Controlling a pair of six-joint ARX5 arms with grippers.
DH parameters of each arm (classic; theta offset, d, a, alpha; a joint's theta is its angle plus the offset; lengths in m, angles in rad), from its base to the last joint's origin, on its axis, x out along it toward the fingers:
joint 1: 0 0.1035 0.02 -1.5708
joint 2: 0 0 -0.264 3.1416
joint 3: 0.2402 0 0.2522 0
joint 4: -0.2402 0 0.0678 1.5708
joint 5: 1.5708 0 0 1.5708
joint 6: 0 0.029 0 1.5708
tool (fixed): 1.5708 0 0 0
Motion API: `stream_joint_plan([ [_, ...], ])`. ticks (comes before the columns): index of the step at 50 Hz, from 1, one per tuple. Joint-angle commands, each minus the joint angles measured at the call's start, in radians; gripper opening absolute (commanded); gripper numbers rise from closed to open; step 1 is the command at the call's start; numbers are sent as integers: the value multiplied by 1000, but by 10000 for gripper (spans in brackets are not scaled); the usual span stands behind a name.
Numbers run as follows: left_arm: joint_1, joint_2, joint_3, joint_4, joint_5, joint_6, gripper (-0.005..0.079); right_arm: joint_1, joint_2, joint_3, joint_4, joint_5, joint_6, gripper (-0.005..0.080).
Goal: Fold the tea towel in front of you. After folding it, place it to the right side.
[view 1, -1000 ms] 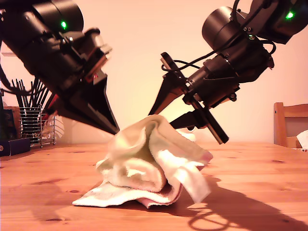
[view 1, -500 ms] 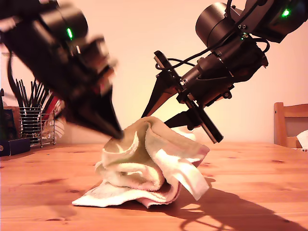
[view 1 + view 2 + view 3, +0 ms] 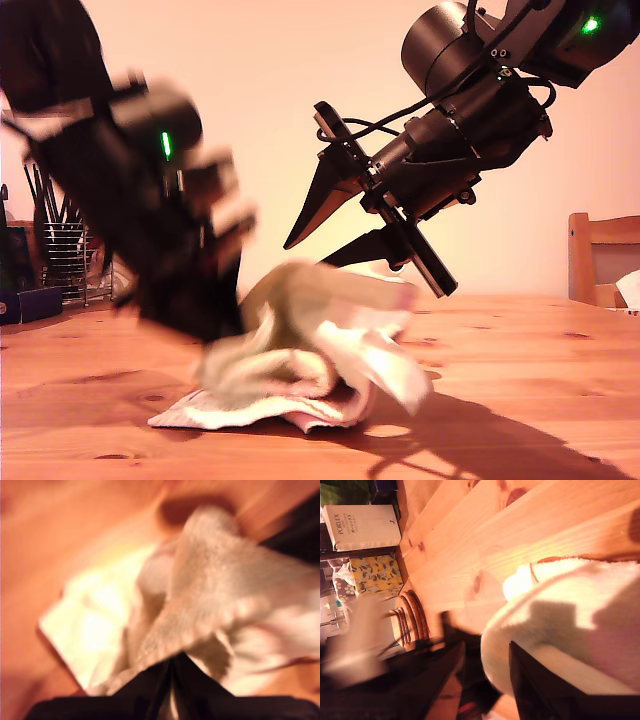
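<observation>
The cream-white tea towel [image 3: 320, 340] lies bunched in a loose heap on the wooden table [image 3: 520, 350], its lowest layer spread flat. My first gripper [image 3: 232, 318], blurred with motion at the exterior view's left, is low against the heap's side. In the first wrist view its fingers [image 3: 171, 666] meet, shut on a fold of the tea towel [image 3: 210, 590]. My second gripper [image 3: 308, 255] hangs open just above the heap, coming from the exterior view's right. Its two dark fingers [image 3: 445, 680] stand apart over the tea towel [image 3: 570, 615], holding nothing.
A wire rack with dark utensils [image 3: 60, 250] stands at the exterior view's far left, and a wooden chair back [image 3: 600, 260] at its right edge. The second wrist view shows a white box [image 3: 362, 526], a patterned box [image 3: 372, 575] and stacked coasters [image 3: 412, 617] beyond the table edge.
My first gripper has swung quickly downward with the cloth, and the top of the heap has dropped and flattened. My second gripper has lifted slightly clear of the towel.
</observation>
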Motion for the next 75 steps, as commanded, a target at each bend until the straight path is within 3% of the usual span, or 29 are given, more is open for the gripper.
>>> stream_joint_plan([
  [1,2,26,-22,-8,-16,1,-21,10,12,11,6,-5,4,247],
  [11,3,34,-22,-14,-34,-2,-21,9,12,11,-5,-36,-48,247],
  [18,7,35,-22,-48,-43,-2,-21,0,12,11,-88,-97,-161,247],
  [23,21,35,-22,-71,-46,3,-21,-24,12,11,-162,-100,-246,247],
  [33,46,35,-22,-104,-49,22,-21,-102,12,18,-187,-89,-303,244],
  [42,60,35,-22,-104,-48,24,-21,-137,12,18,-322,-89,-455,153],
  [48,62,35,-22,-101,-47,24,-21,-130,12,18,-347,-71,-498,-20],
  [59,61,35,-22,-94,-13,24,-21,-63,12,18,-334,3,-506,-11],
  [75,61,35,-22,-97,50,4,-21,24,12,18,-275,-3,-451,-11],
])
